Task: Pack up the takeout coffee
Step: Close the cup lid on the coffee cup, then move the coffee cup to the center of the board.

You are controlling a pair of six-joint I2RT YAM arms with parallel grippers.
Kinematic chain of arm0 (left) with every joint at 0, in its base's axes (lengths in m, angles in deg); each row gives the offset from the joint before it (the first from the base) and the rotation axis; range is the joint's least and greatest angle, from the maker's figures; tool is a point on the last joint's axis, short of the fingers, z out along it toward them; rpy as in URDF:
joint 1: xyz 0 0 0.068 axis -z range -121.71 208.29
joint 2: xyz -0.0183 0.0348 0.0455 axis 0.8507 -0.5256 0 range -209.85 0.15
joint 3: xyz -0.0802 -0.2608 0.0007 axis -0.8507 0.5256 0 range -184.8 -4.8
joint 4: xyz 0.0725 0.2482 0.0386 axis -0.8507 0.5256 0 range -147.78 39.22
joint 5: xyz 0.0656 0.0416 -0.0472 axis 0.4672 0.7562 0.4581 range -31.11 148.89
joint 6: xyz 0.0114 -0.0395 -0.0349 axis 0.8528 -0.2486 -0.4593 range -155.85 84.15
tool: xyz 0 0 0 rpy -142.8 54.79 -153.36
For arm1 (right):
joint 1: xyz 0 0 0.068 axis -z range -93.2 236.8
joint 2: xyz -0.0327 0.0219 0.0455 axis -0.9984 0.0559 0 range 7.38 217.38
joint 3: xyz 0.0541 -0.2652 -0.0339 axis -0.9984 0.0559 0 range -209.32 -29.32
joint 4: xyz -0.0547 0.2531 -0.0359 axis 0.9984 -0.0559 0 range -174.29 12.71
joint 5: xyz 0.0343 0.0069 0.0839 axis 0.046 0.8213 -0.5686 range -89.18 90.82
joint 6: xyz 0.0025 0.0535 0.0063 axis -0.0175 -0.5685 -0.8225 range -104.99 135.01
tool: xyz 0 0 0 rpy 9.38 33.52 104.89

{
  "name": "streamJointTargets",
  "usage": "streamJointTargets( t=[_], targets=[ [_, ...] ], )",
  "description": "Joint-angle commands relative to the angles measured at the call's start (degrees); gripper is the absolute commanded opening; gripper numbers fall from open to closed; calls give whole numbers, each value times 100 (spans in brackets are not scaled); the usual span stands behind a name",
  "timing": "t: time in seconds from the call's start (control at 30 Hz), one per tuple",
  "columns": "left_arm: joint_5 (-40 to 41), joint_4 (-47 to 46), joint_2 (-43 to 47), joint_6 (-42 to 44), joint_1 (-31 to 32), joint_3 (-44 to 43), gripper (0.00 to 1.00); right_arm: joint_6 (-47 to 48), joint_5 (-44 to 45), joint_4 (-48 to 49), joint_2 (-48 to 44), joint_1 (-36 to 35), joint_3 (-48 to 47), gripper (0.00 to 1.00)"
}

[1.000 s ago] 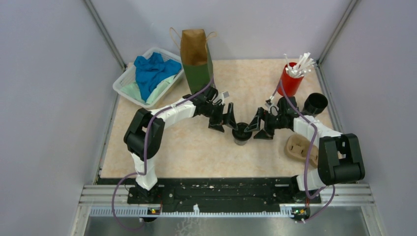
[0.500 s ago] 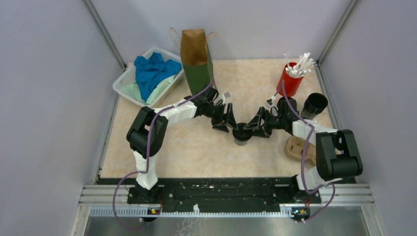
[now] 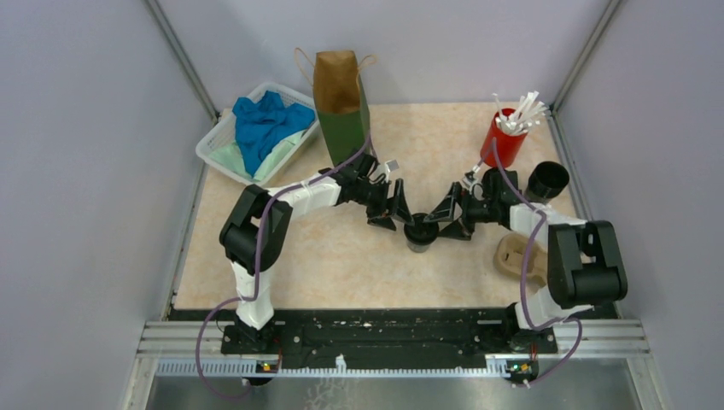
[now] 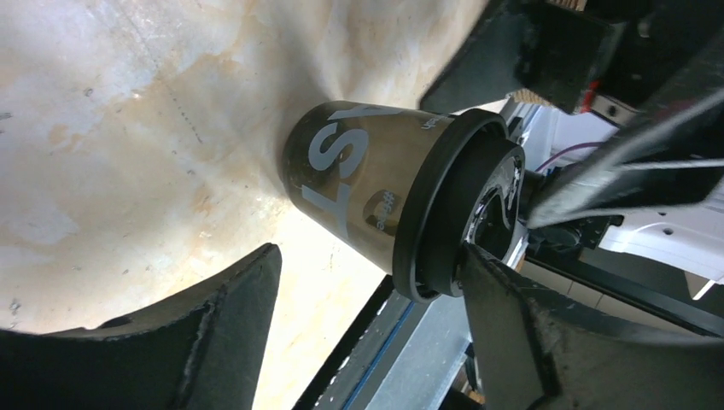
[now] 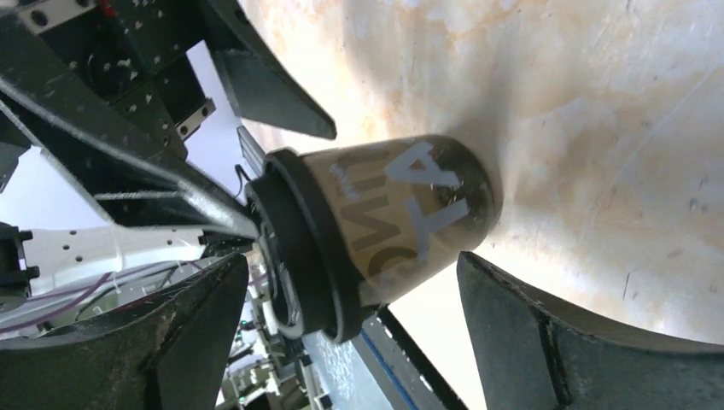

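One cup point(image 3: 419, 231) stands upright in the middle of the tabletop point(image 3: 341, 273), lid on. The left tool point(image 3: 394, 217) and right tool point(image 3: 449, 220) flank it from opposite sides, both open wide, neither gripping. In the wrist views the cup sits in the gap between each tool's fingers; can't tell whether they touch it. A second cup point(image 3: 547, 179) sits by the right edge. The bag point(image 3: 340, 102) is upright at the far edge. The carrier point(image 3: 515, 256) is near the right edge.
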Motion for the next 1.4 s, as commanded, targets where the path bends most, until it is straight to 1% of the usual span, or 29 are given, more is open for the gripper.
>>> streamJointTargets(
  t=[0.0, 0.1, 0.17, 0.23, 0.33, 0.4, 0.47, 0.57, 0.63, 0.7, 0.8, 0.87, 0.97, 1.1, 1.23, 1.37],
  targets=[
    [655, 582, 75, 338, -14, -182, 88, 390, 232, -952, -812, 25, -335, 93],
    [588, 680, 198, 312, -10, -424, 95, 646, 503, -1790, -1138, 18, -544, 95],
    [666, 906, 279, 355, -11, -682, 98, 893, 856, -2315, -1328, -53, -788, 96],
    [777, 1154, 386, 441, -8, -988, 98, 1180, 1402, -2859, -1440, -241, -1135, 97],
    [1098, 1585, 671, 590, -12, -1198, 98, 1576, 2666, -3597, -1472, -667, -1726, 98],
    [1291, 1763, 1022, 619, -9, -1135, 98, 1704, 3415, -3899, -1457, -997, -2114, 99],
    [1450, 1948, 1446, 609, -13, -1028, 98, 1825, 3920, -4149, -1283, -1355, -2492, 99],
    [1685, 2146, 2268, 555, -13, -769, 98, 1986, 4745, -4495, -935, -2126, -3099, 99],
    [1868, 2277, 2843, 502, -15, -588, 98, 2034, 5278, -4660, -762, -2454, -3383, 99],
    [2080, 2392, 3473, 401, -9, -421, 98, 2033, 5517, -4823, -591, -2667, -3567, 97],
    [2283, 2519, 4127, 164, -15, -176, 98, 2100, 6044, -4970, -467, -3049, -3684, 96],
    [2271, 2595, 4397, 56, -15, -57, 98, 2082, 6122, -5029, -414, -3164, -3722, 95],
    [2266, 2698, 4575, -5, -15, 90, 98, 2024, 6086, -4950, -377, -3237, -3704, 94],
    [2089, 2673, 4539, 46, -10, 131, 98, 1917, 5945, -4956, -323, -3354, -3869, 94],
    [2137, 2735, 4427, 213, -14, 25, 98, 1716, 5869, -4863, -208, -3464, -3791, 94],
    [2117, 2707, 4324, 257, -24, -90, 98, 1639, 6025, -4883, 14, -3549, -3789, 94]
  ],
)
